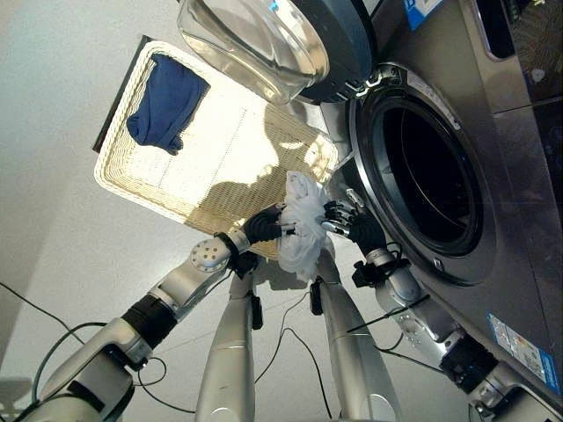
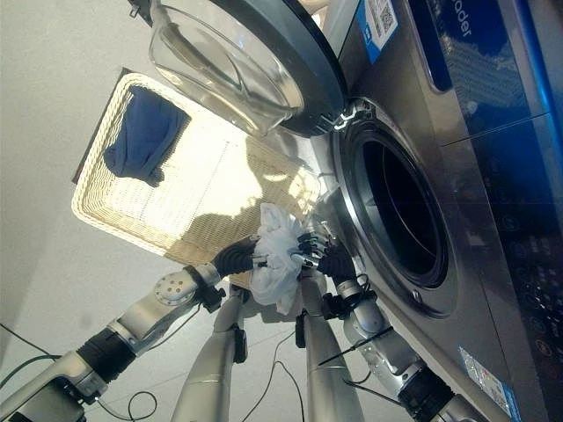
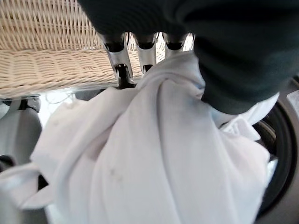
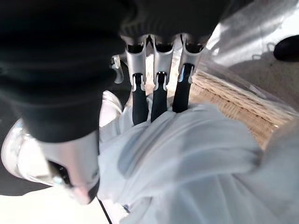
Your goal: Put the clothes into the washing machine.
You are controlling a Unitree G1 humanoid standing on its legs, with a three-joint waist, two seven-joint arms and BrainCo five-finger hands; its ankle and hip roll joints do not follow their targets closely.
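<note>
**Inspector:** White cloth, one bunched garment [image 1: 302, 224], is held off the floor in the left hand, just outside the washing machine's [image 1: 493, 158] drum opening [image 1: 424, 176]. It has not entered the drum. Loose folds hang down below the hands.

**Clerk:** And the hands?

**Inspector:** Left hand [image 1: 264, 226] grips the white garment from the basket side; in its wrist view the fingers [image 3: 120, 56] curl down into the cloth and the thumb presses over a fold. Right hand [image 1: 350, 220] is open against the same garment on the machine side; in its wrist view the dark-tipped fingers [image 4: 159, 95] lie over the top of the cloth, with the thumb beside the bundle. Only the left counts as closed on the garment.

**Clerk:** Machine condition?

**Inspector:** Door [image 1: 273, 40] swung fully open, its glass bowl facing the camera, hinged at the upper edge of the opening. Drum interior is dark; contents cannot be made out.

**Clerk:** Anything else?

**Inspector:** Wicker basket [image 1: 229, 167] stands on the floor beside the machine, near the hands. One blue garment [image 1: 164, 104] lies in its far corner, well apart from the white one.
</note>
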